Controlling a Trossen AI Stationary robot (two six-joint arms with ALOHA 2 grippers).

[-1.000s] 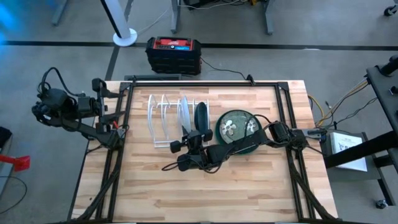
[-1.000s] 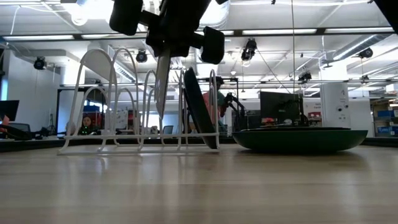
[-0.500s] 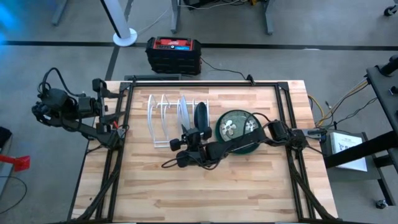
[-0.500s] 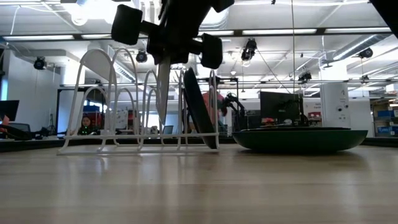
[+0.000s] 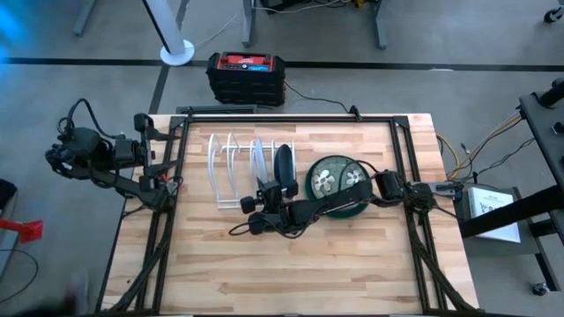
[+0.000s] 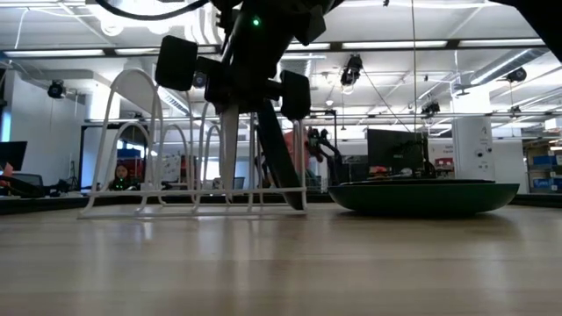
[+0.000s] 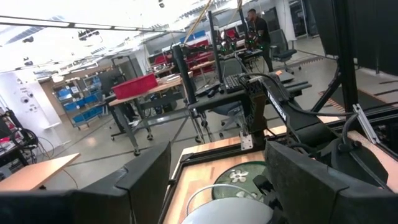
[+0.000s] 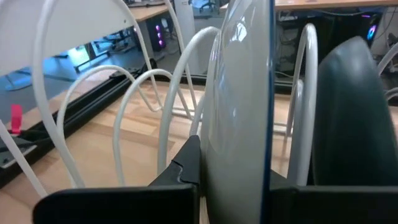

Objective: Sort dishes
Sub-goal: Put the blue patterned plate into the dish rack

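No writing can be read. On the pale wooden tabletop, the right gripper has its jaws clamped on a pale plate upright in the white wire rack, beside a dark plate; the left gripper, jaws apart, waits at the table's left edge, workshop benches beyond

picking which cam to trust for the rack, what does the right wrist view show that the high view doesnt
Only the right wrist view: the pale plate pinched on edge between the right gripper's fingers, among the white wire rack's hoops, beside a dark plate already standing.

Only the high view: the whole table, the left gripper waiting open at its left edge, and a patterned green dish lying flat.

Both: rack, held plate, dark plate.
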